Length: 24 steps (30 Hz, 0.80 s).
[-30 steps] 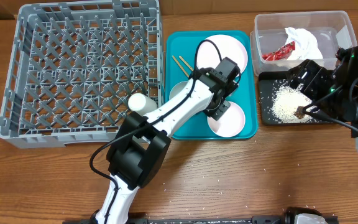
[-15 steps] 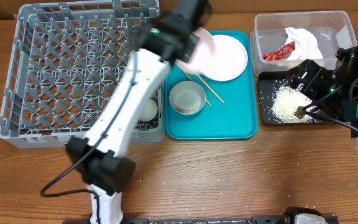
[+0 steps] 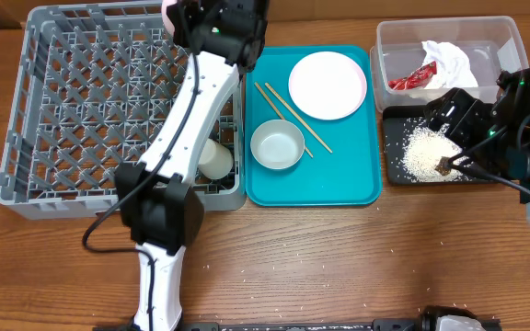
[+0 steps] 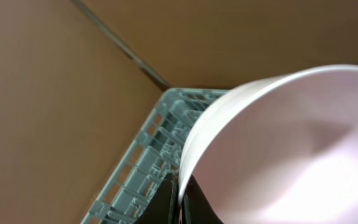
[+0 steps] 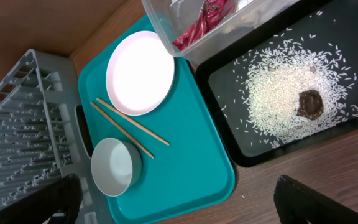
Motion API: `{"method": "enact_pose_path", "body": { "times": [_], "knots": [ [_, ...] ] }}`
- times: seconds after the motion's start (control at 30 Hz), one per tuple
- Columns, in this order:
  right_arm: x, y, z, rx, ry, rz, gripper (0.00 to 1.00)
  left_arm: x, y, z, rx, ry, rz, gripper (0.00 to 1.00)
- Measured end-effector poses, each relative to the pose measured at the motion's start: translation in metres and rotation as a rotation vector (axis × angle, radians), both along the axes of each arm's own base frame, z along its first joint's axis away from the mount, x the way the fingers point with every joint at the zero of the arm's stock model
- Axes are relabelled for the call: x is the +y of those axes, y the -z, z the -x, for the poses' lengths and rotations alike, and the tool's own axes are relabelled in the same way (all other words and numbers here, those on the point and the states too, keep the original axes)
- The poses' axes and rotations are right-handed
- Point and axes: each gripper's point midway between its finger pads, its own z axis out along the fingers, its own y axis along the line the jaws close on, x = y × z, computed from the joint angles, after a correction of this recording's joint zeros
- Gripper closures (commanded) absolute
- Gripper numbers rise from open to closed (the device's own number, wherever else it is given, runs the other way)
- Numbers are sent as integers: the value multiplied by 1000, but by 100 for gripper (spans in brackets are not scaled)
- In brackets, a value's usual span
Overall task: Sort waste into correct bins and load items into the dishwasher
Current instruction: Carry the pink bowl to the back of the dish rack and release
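1. Pinkish bowl (image 4: 278, 149): it is showing a smooth, glossy, pale pink wall with a thin rim. It is tilted on edge and filling the lower right part of the left wrist view. From overhead, only a pink sliver is showing, above the far right corner of the grey dish rack (image 3: 17, 138). Whether the bowl is touching the rack cannot be told.

2. Left claw (image 4: 179, 202): its 2 fingers are pinching the bowl's rim, 1 on each face of the wall. The gap between them is no wider than the wall itself.

3. Right claw (image 5: 176, 202): its 2 fingers are standing spread wide at the lower corners of the right wrist view, gripping nothing. It is hovering above the black tray (image 3: 392, 173).

4. Remaining items:
- The white cup (image 3: 214, 158) is lying inside the rack, near its near right corner.
- The grey-white bowl (image 3: 277, 145) is sitting upright on the teal tray (image 3: 339, 175), with the chopsticks (image 3: 294, 119) lying between it and the plate (image 3: 328, 85).
- The clear tub (image 3: 403, 41) is holding the napkin (image 3: 449, 57) and the red wrapper (image 3: 410, 79).
- The black tray is carrying the rice (image 5: 272, 99) and the brown lump (image 5: 309, 104).
- A few stray grains are lying on the counter (image 3: 357, 257).
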Motion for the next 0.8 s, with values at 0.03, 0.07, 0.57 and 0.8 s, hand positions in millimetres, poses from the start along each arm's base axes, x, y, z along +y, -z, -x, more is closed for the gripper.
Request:
{"method": "enact_pose_path", "body": {
  "times": [0.03, 0.07, 0.57, 0.8],
  "knots": [
    [0, 0, 0, 0, 0, 0, 0, 1, 6, -5, -11, -23, -25, 96],
    [0, 0, 0, 0, 0, 0, 0, 1, 11, -9, -14, -35, -44, 96],
    [0, 0, 0, 0, 0, -1, 0, 2, 83, -51, 117, -53, -226, 96],
    [0, 0, 0, 0, 1, 0, 0, 15, 88, -60, 149, -22, -212, 96]
  ]
}}
